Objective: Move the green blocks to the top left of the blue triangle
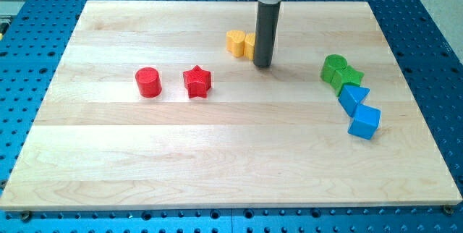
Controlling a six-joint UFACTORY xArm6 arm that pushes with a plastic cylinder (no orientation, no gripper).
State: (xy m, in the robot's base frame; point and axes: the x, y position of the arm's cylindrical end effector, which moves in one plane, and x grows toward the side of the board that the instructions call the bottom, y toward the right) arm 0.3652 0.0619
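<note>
Two green blocks sit at the view's right: a green cylinder (333,66) and a green star-like block (348,78) touching it at its lower right. The blue triangle (353,98) lies just below them, touching the green star-like block. A blue cube (364,122) sits below the triangle. My tip (262,66) rests on the board left of the green blocks, about 90 px away, touching none of them. It stands just right of the yellow blocks.
Two yellow blocks (236,43) sit side by side at the top middle, the right one partly hidden behind the rod. A red cylinder (148,82) and a red star (197,82) lie at the left middle. The wooden board (217,161) sits on a blue perforated table.
</note>
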